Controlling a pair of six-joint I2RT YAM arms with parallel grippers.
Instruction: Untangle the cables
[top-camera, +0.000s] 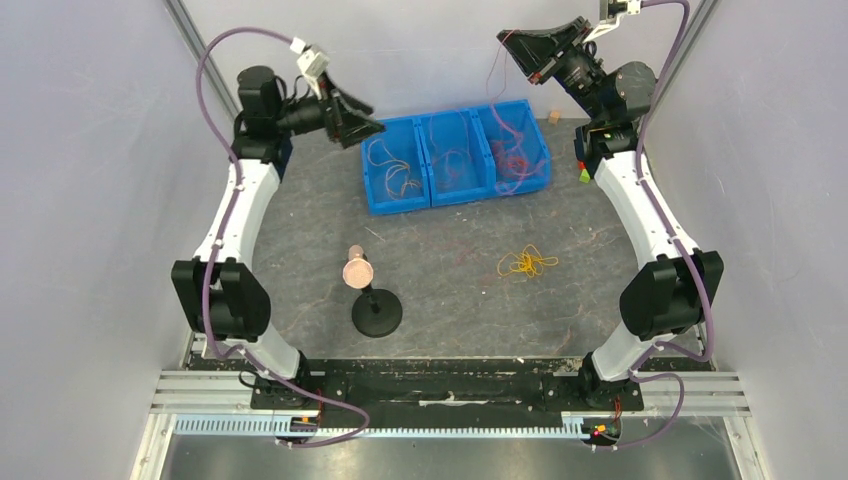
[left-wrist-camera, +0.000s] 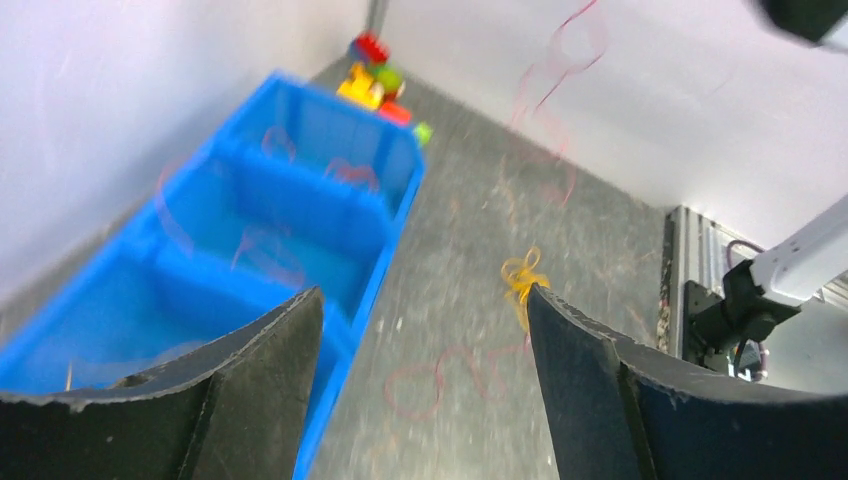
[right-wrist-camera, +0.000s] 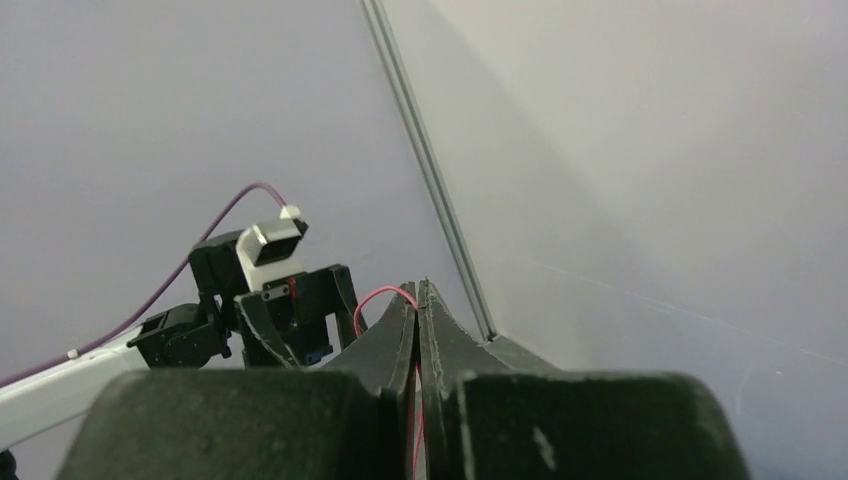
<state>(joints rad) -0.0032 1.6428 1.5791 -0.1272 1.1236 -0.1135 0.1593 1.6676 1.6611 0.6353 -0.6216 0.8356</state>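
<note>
- The left jaws stand wide apart and hold nothing; the left arm (top-camera: 240, 215) carries them above the table (top-camera: 460, 300), just beside the left end of the blue bin (top-camera: 400, 204).
- The right jaws are pressed together on a red cable (right-wrist-camera: 383, 291), which loops out above their tips and runs down between them.
- The right arm (top-camera: 640, 205) holds those jaws high over the far right of the table. From there the red cable hangs down toward the right compartment of the bin.
- The bin has three compartments, each with loose strands in it: orange cables (top-camera: 390, 165) in the left one, reddish ones in the middle and the right.
- A small yellow cable (top-camera: 527, 263) lies bunched on the open table, in front of the bin and well apart from it.
- The left wrist view, which is blurred, shows another red strand (left-wrist-camera: 450, 375) lying in loops on the table near the yellow one.
- A stand (top-camera: 377, 313) with a round black base sits near the table's front edge, left of the yellow cable.
- Coloured blocks (left-wrist-camera: 375, 80) lie by the bin's far right end.
</note>
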